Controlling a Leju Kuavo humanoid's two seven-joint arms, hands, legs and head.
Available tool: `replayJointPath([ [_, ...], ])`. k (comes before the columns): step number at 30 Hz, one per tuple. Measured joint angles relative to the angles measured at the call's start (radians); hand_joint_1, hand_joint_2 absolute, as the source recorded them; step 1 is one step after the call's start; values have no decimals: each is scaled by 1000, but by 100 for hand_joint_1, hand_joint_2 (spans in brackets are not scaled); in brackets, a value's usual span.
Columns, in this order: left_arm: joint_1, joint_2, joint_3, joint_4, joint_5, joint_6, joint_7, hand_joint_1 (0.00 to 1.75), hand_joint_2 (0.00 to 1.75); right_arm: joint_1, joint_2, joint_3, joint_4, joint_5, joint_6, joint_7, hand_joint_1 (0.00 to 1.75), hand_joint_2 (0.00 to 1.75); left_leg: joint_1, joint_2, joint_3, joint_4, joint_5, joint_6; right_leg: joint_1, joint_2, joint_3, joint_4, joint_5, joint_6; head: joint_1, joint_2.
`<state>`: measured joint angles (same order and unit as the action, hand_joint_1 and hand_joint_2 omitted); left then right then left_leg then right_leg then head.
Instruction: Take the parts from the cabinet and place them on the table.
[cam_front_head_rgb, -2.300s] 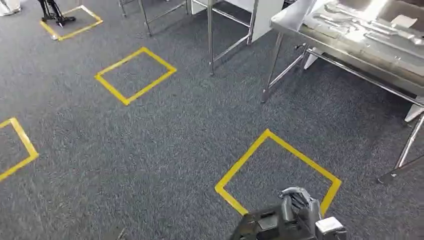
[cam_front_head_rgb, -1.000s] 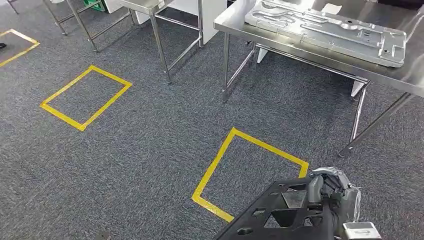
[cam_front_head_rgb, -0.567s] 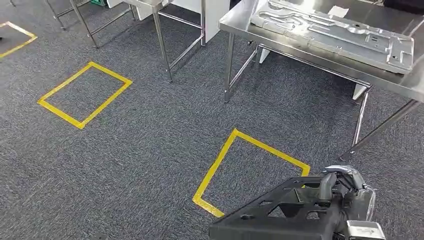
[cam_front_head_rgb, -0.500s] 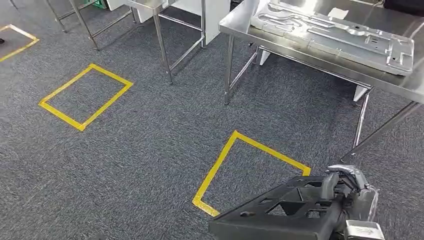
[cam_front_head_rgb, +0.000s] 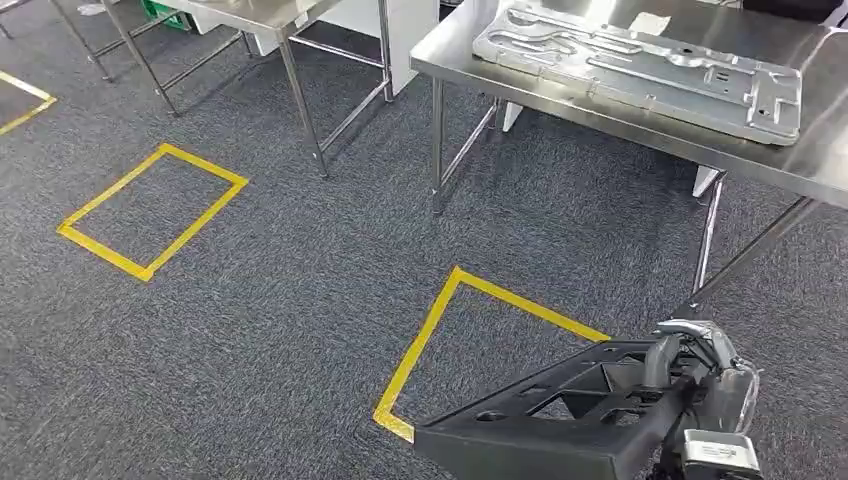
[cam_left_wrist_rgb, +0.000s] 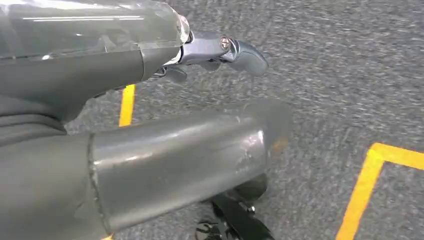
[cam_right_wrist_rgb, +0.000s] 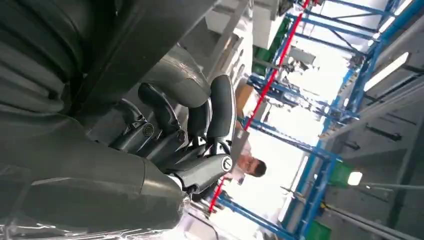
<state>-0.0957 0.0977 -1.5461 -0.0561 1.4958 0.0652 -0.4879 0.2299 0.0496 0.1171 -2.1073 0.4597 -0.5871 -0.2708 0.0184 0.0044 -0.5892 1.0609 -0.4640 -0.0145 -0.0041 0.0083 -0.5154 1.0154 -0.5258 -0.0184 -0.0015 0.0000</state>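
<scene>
The robot stands on the grey carpet short of the steel counter (cam_front_head_rgb: 640, 125), carrying a black part (cam_front_head_rgb: 560, 420), a flat frame with cut-out holes. Its right hand (cam_front_head_rgb: 700, 375) grips the part at the far corner, the dark fingers (cam_right_wrist_rgb: 220, 107) curled over the edge so the piece rides low and roughly level out in front of the body. That keeps it clear of the legs while walking, I would say, and ready to slide onto the steel top.

The left hand (cam_left_wrist_rgb: 150, 125) hangs down toward the carpet; its fingers (cam_left_wrist_rgb: 240, 50) look loose with nothing in them, though the wrist view is crowded and I cannot be sure how far they are spread.

On the counter already lies a long silver plate (cam_front_head_rgb: 640, 65), set along its length. A yellow taped square (cam_front_head_rgb: 440, 310) on the floor lies just before the counter, probably the standing mark for the placing. The part is well apart from the counter yet, so the carry is unfinished.
</scene>
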Motion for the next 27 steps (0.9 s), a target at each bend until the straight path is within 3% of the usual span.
replayJointPath([
  [3,-1,0,0,0,-3,0,2,0,0,-14,-1,0,0,38,-18,9,175,175,-9,0,2,-17,-11,11,1,3,-4,-1,-5,17,1,0],
  [6,-2,-2,-1,0,-10,0,3,0,0,-28,-8,-3,0,69,-33,16,175,175,0,-1,16,-39,-5,30,0,0,-4,20,-23,35,3,0],
  [7,-2,-2,-1,0,-13,0,3,0,0,-36,-9,-5,0,71,-38,18,175,175,1,1,20,-40,-8,37,-1,-2,-39,86,-56,40,6,0],
  [9,-2,-2,-1,0,-19,0,3,0,0,-42,-13,-10,2,73,-47,21,175,175,0,2,23,-40,-14,41,-5,-2,-129,234,-112,47,6,0],
  [10,-2,-2,-1,0,-19,0,3,0,0,-42,-15,-14,3,75,-51,23,175,175,0,1,25,-40,-18,41,-6,-2,-169,291,-122,49,5,0],
  [11,-1,-2,-1,0,-19,0,4,0,0,-42,-17,-18,3,78,-55,26,175,175,0,0,30,-40,-21,40,-8,-3,-186,300,-104,50,6,0],
  [12,0,-2,-1,0,-19,0,5,0,0,-43,-18,-21,3,80,-58,26,175,175,0,-1,38,-40,-26,38,-9,-3,-178,261,-61,50,5,0],
  [14,-1,-2,-1,0,-19,0,5,0,0,-48,-18,-24,3,82,-61,26,175,175,0,-2,58,-40,-38,32,-9,-5,-111,96,51,42,5,0],
  [15,-1,-2,-1,0,-20,0,5,0,0,-53,-19,-26,3,82,-63,26,175,175,0,-2,64,-41,-44,27,-7,-8,-84,27,71,35,6,0],
  [16,-3,-2,-1,0,-21,0,5,0,0,-56,-19,-27,3,82,-64,27,175,175,-7,-2,64,-39,-50,20,1,-10,-74,14,56,30,5,0],
  [19,-5,-2,-1,0,-21,0,6,0,0,-59,-20,-28,3,83,-69,27,175,175,-4,0,69,-53,-53,5,4,-4,-75,10,48,17,3,0],
  [20,-8,-1,-1,0,-22,0,6,0,0,-60,-20,-28,3,87,-71,26,175,175,-9,2,84,-57,-58,-4,-5,-1,-64,-4,50,10,0,0],
  [21,-9,-1,-1,0,-23,0,6,0,0,-61,-20,-28,3,94,-72,26,175,175,-4,0,84,-41,-65,-6,-8,-5,-49,-13,51,5,3,0],
  [22,-11,0,-1,0,-23,0,5,0,0,-65,-21,-28,3,103,-76,26,175,175,-5,-1,59,13,-95,-6,-8,-7,-41,-15,47,-4,-4,0],
  [24,-11,0,-1,0,-24,0,6,0,0,-69,-21,-28,3,111,-80,27,175,175,-4,-1,-34,178,-163,-10,-6,-7,-33,-15,39,-12,-5,0],
  [25,-8,0,-1,0,-27,-1,6,0,0,-69,-21,-28,3,115,-81,27,175,175,-4,-1,-78,245,-179,-12,-4,-7,-30,-14,34,-14,-5,0],
  [26,-5,0,-1,0,-31,-1,6,0,0,-68,-21,-28,5,123,-84,29,175,175,-3,-1,-104,272,-169,-13,-2,-5,-24,-14,29,-13,-5,0],
  [27,-4,0,-1,0,-32,-1,6,0,0,-69,-21,-28,6,134,-88,32,175,175,-3,-1,-104,246,-131,-11,-2,-3,-15,-14,22,-12,-5,0],
])
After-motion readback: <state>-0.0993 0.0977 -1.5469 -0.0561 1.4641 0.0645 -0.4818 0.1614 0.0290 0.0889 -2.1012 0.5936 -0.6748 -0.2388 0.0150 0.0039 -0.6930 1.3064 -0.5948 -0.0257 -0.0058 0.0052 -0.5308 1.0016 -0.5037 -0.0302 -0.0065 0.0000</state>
